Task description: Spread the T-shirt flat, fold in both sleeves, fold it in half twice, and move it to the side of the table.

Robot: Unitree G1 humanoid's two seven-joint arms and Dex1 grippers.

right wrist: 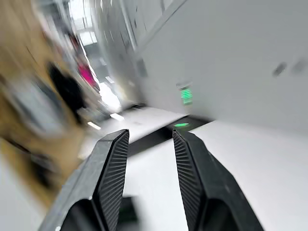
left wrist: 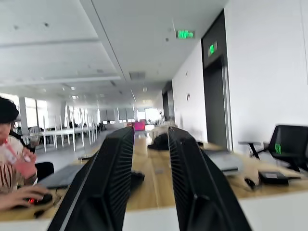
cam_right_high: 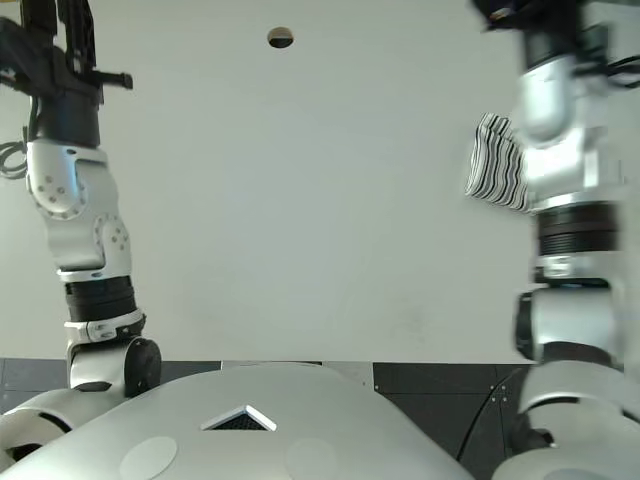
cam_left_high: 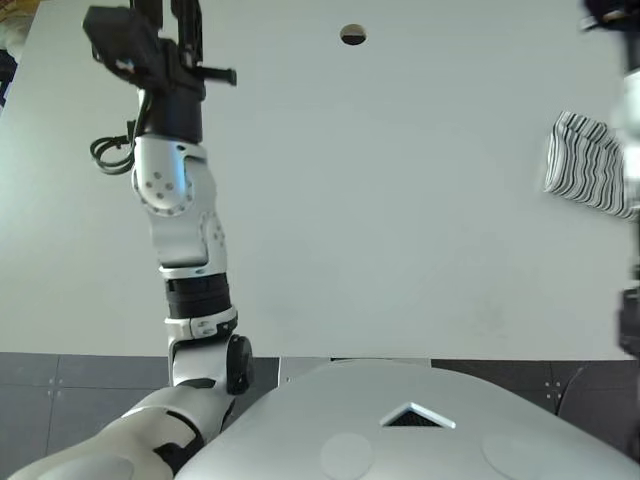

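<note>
Striped T-shirt (cam_left_high: 585, 165) in a small folded packet, flat on the white table (cam_left_high: 400, 220), far over on the right side and just beside the right arm (cam_right_high: 565, 150). Partly hidden behind that arm in the right eye view; impossible to tell whether touching. Right gripper (right wrist: 150, 137) parted a moderate way, with nothing in the gap, pointing off into the room and away from the cloth. Left gripper (left wrist: 150, 137) likewise parted and empty, raised at the far left of the table on the left arm (cam_left_high: 180, 200), well apart from the shirt. Round cable hole (cam_left_high: 352, 36) near the far edge, about mid-table.

Judging by the lie of things: spreading, sleeves and both halvings done, packet set to the side. Seems the closing step, or just past it. Next, probably only to draw both arms clear without catching the packet's edge. Or, if not far enough over, to nudge it nearer the table's edge while keeping the folds stacked.
</note>
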